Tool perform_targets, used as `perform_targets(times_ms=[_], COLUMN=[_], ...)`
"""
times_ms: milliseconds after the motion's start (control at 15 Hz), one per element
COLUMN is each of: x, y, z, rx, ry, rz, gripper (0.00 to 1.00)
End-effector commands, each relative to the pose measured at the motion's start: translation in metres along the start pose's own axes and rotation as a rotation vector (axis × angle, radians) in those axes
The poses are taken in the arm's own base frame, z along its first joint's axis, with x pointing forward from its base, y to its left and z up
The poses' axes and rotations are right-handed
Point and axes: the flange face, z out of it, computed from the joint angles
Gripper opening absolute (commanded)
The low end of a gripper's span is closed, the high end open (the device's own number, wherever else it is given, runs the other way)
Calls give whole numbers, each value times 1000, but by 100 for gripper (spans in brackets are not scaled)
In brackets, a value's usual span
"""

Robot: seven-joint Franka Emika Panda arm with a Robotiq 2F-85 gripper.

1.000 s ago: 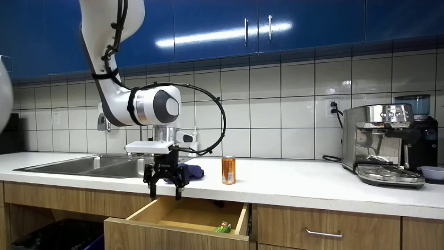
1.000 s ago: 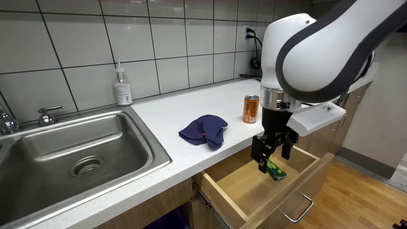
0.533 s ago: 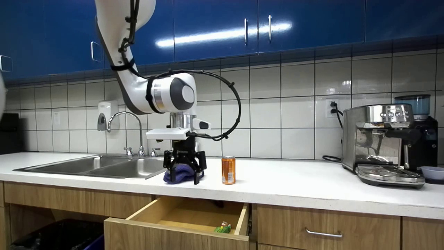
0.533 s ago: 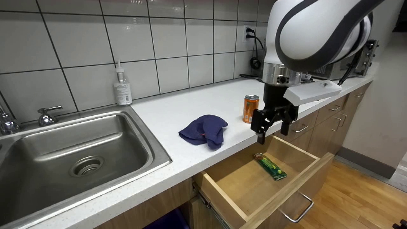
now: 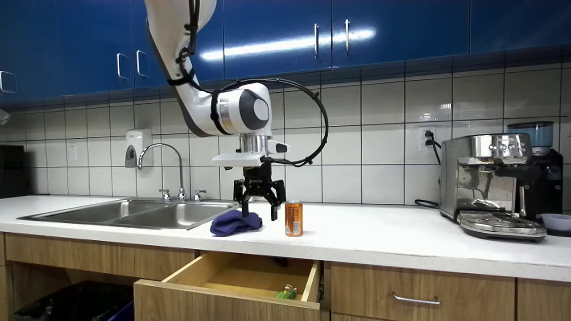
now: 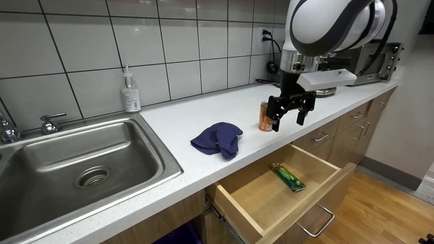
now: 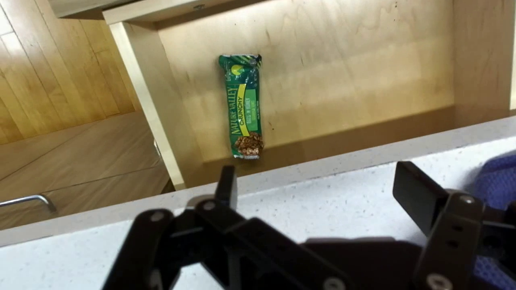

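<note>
My gripper (image 5: pixel 259 216) is open and empty, fingers pointing down. It hangs above the countertop's front edge; in the wrist view the white counter shows between its fingertips (image 7: pixel 314 177). An orange can (image 5: pixel 294 218) stands upright on the counter. In an exterior view the gripper (image 6: pixel 288 126) partly covers the can (image 6: pixel 263 118). A crumpled purple cloth (image 6: pixel 217 137) lies on the counter between the sink and the can; part of it shows at the right of the wrist view (image 7: pixel 498 181). A green granola bar wrapper (image 7: pixel 246 108) lies flat in the open wooden drawer (image 6: pixel 251 200).
A steel sink (image 6: pixel 101 149) is set in the counter, with a soap bottle (image 6: pixel 131 96) behind it. An espresso machine (image 5: pixel 486 178) stands farther along the counter. Blue cabinets (image 5: pixel 276 40) hang above. The drawer sticks out below the counter edge; a dark bin (image 5: pixel 80 298) stands under the sink.
My gripper has risen from low above the drawer and shifted sideways toward the can, staying open. The can, cloth, wrapper and drawer have not moved.
</note>
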Motion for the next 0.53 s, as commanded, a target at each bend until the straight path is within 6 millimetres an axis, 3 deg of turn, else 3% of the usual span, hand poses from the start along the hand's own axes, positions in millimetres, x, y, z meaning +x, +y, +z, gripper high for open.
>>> perform_targets(times_ms=[0, 467], x=[24, 43], y=[13, 39], z=[-10, -26], rx=[-8, -7], ry=[-6, 1], rz=[18, 65], gripper=[100, 100])
